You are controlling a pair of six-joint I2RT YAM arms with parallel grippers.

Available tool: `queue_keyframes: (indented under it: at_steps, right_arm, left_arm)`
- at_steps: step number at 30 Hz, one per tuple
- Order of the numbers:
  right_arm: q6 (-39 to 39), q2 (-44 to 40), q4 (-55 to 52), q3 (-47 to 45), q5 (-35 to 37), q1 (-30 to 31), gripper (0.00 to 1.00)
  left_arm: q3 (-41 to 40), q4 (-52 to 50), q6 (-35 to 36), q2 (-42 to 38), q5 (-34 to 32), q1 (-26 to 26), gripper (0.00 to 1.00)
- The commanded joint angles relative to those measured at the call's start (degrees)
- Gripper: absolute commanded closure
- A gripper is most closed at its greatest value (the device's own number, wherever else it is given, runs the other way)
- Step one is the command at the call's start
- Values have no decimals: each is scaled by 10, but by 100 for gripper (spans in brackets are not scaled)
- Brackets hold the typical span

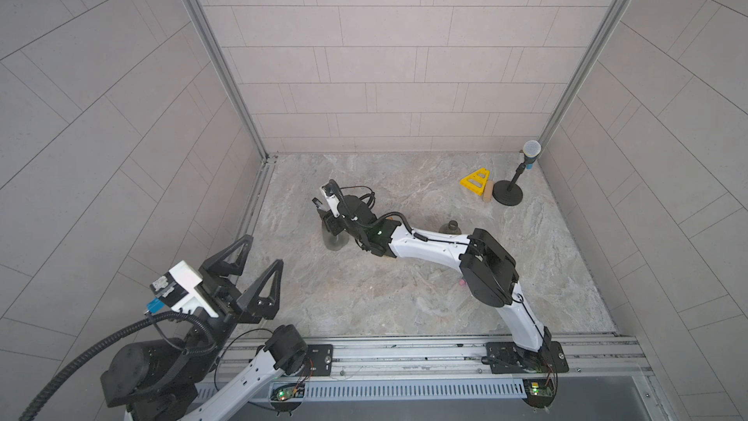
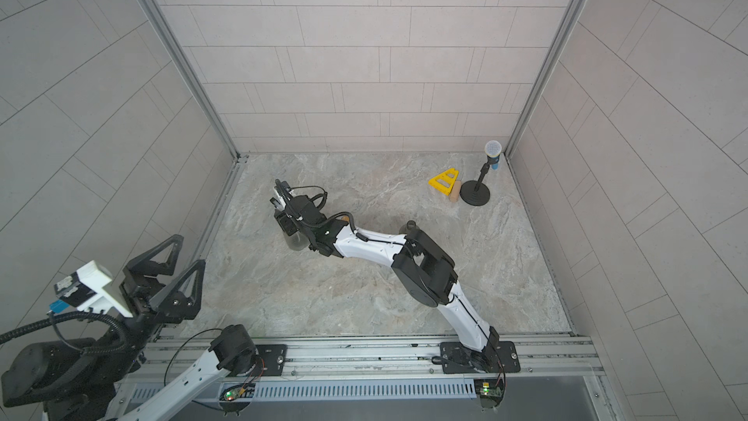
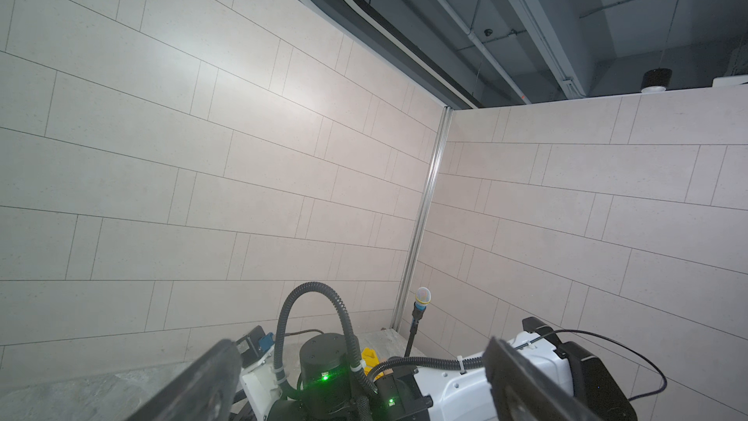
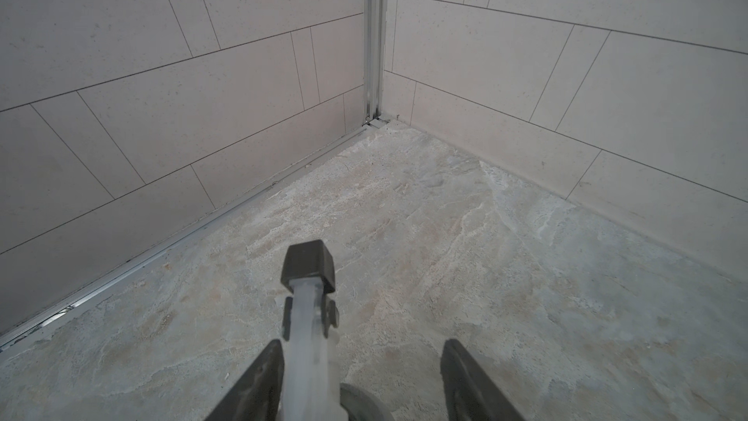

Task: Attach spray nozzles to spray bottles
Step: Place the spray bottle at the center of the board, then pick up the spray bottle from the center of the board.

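- While my right arm stretches to centre left of the frame, my right gripper (image 4: 362,344) stands part-open, spray nozzle (image 4: 309,277) against one finger.
- My left gripper (image 1: 261,251) is raised at lower left, fingers wide.

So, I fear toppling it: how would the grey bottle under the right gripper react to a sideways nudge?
The grey bottle looks translucent and seemingly empty, so probably light and easily shoved. With the nozzle standing tall on its neck, it may be top-heavy and apt to tip.
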Motion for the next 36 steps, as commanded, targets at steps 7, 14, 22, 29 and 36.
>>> queue_keyframes:
  at_steps: [7, 14, 22, 29, 36]
  right_arm:
    - [-7, -62, 9, -7, 22, 0, 25]
    - [4, -137, -11, -42, 17, -6, 22]
    - [63, -284, -191, -141, -9, -55, 20]
    - [65, -358, -254, -266, 10, -89, 9]
    - [56, -314, -242, -284, -43, -94, 9]
  left_arm:
    - [10, 0, 6, 6, 0, 0, 0]
    - [13, -6, 4, 6, -1, 0, 0]
    - [-6, -30, -9, 14, 1, 0, 0]
    - [-32, -31, -27, 21, 14, 0, 0]
    - [-48, -28, -37, 29, 19, 0, 0]
